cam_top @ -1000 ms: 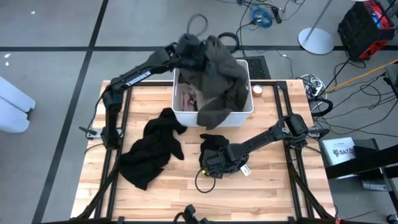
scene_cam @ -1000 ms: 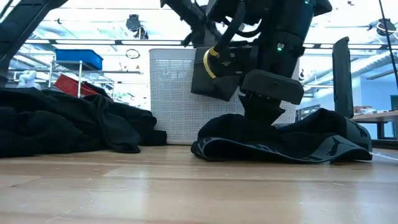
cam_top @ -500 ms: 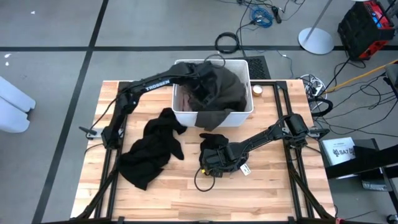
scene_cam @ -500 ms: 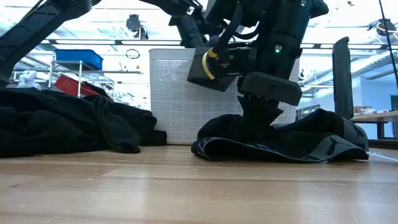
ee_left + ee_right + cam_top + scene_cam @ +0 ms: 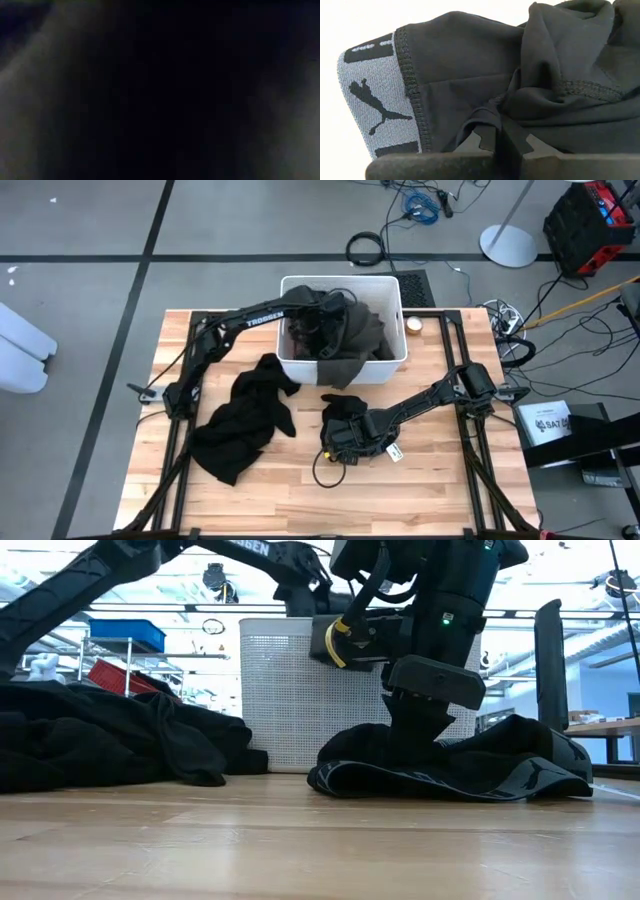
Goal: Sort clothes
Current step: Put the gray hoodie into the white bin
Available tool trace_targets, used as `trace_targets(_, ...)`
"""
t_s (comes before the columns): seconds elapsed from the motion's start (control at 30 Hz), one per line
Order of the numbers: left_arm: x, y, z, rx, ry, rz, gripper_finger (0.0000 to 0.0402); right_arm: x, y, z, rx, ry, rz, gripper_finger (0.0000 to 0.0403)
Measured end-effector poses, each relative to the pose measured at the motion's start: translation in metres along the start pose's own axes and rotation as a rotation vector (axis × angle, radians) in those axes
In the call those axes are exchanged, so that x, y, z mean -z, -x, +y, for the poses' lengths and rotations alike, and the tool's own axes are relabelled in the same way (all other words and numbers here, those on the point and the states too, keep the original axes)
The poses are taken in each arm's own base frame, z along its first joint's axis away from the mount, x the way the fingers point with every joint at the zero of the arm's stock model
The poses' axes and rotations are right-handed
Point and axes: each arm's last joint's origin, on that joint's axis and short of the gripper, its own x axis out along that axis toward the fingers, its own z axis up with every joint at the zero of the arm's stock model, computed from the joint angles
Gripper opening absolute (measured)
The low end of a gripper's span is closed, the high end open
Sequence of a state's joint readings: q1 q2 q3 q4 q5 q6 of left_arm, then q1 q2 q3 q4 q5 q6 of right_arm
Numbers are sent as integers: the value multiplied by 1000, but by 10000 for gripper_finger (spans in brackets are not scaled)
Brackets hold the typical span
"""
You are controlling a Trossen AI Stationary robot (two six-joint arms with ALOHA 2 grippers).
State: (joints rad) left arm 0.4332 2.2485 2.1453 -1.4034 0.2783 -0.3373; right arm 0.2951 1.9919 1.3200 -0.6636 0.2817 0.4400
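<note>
From above, the left gripper (image 5: 318, 320) is down inside the white bin (image 5: 392, 365), buried in the dark olive-green garment (image 5: 352, 335) that fills most of the bin and spills over its front rim. I cannot tell whether its fingers are open or closed; the cloth hides them. A loose black heap (image 5: 245, 415) lies on the wooden table (image 5: 150, 460) in front of the bin toward the left arm's side. The right gripper (image 5: 345, 435) is pressed down on a small black garment (image 5: 345, 408) just in front of the bin.

From table height, the small black garment (image 5: 450, 772) lies bunched up with its grey waistband along the near edge, and the right arm stands straight down into its middle. The bin's perforated wall (image 5: 280, 690) rises just behind it, and the black heap (image 5: 110, 745) sits well to one side.

The left wrist camera shows only darkness, which suggests the lens is smothered in fabric.

The right wrist camera shows the black briefs (image 5: 470, 75) with a printed grey band, and a fold of the cloth pinched tight between the right gripper's closed fingers (image 5: 485, 142).

To my eye, the left arm is settling the olive piece into the bin: it would do well to let go cleanly and lift straight up so no fold trails out. The right arm has only a thin pinch, so a slow, vertical lift seems wise.
</note>
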Motion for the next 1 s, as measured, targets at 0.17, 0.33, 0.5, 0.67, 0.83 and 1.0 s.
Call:
trace_targets(0.17, -2, -30, -2, 22, 24, 126, 55, 0, 0, 1, -15, 4, 6, 0)
trace_targets(0.33, -3, -44, -5, -50, -40, 130, 56, 0, 0, 1, -20, 7, 8, 0)
trace_targets(0.5, -2, -27, -9, -41, -89, 90, 57, 0, 0, 1, -20, 7, 7, 0)
trace_targets(0.67, 5, 14, -17, -28, -125, -18, 87, 0, 0, 1, -24, 8, 0, 0)
trace_targets(0.83, 19, 62, -23, 15, -134, -155, 140, -1, 0, 2, -31, 6, -7, 0)
trace_targets(1.0, 33, 91, -24, 37, -112, -227, 186, -2, 0, 2, -35, 5, -10, 0)
